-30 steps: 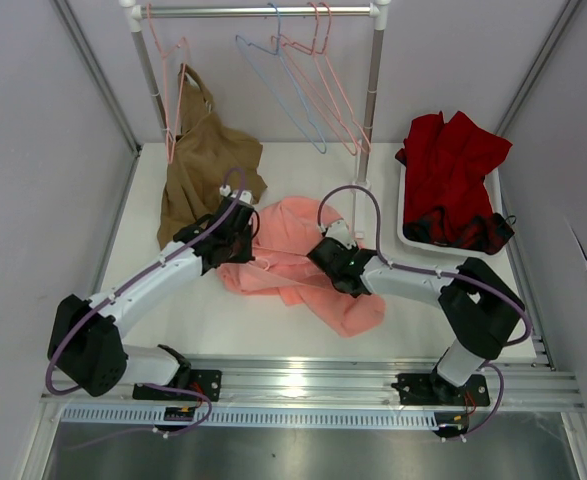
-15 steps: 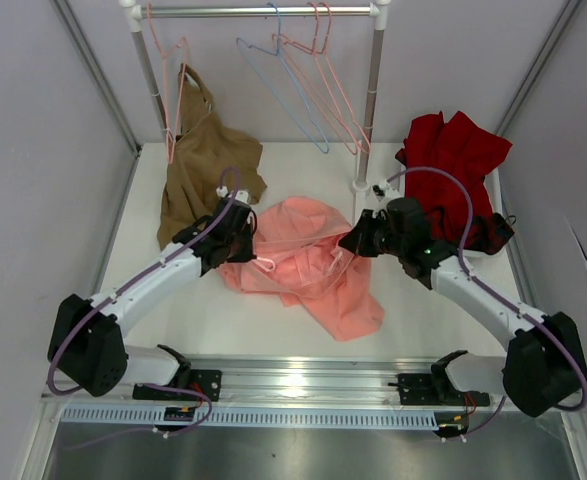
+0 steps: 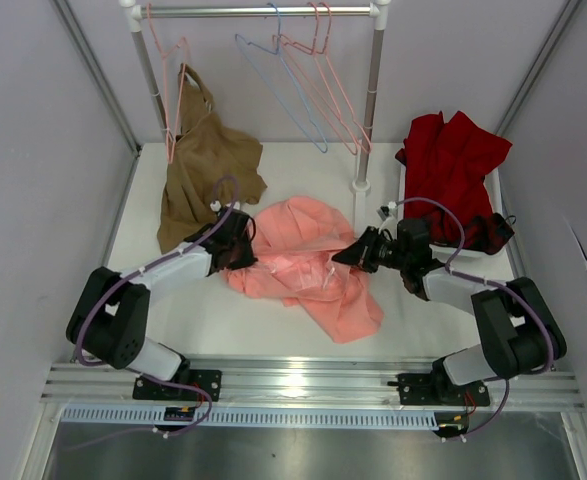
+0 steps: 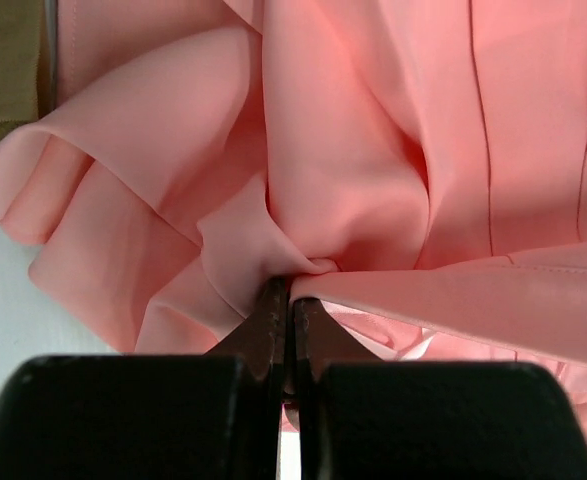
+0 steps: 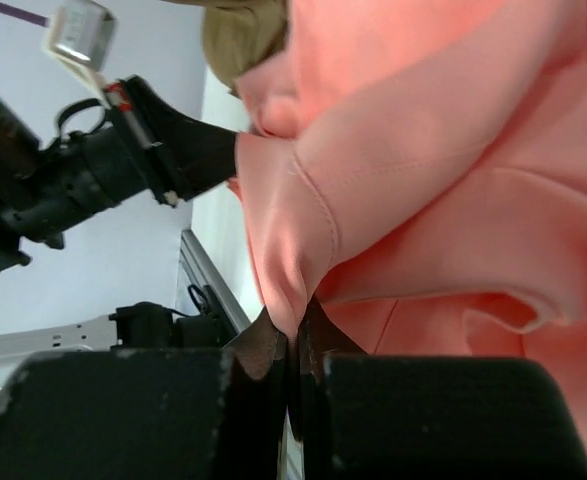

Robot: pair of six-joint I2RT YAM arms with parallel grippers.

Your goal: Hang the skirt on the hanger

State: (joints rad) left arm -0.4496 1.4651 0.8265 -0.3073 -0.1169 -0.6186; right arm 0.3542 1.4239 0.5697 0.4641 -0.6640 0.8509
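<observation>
Pinching from both sides: the loose salmon-pink fabric skirt [image 3: 308, 265] lies crumpled mid-table, between the two arms, with a tail trailing toward the near edge.

- The left gripper [image 3: 241, 250] is at the skirt's left edge and the right gripper [image 3: 348, 255] at its right. My guess is the two holds are meant to pull the cloth open so a waistband can be found. The fabric between them looks taut, not slack.
- The thin light blue wire hanger [image 3: 320, 148] hangs by its hook from the metal rail [image 3: 263, 11] at the back. It sits among pink wire hangers [image 3: 323, 80], well apart from the skirt and untouched.
- A tan-brown garment [image 3: 198, 170] drapes at back left, just beside the left gripper. A dark red garment [image 3: 453, 160] fills a white bin [image 3: 413, 238] on the right.

What the wrist views add:
- From overhead, neither grip can be read.
- Left wrist: the left gripper [image 4: 285, 295] has its fingers closed to a hairline on a small gathered fold of skirt [image 4: 373, 180].
- Right wrist: the right gripper [image 5: 295, 335] is clamped equally tight on a stitched hem edge [image 5: 313, 215]. The left gripper [image 5: 213, 150] shows across the cloth, touching its far edge.
</observation>
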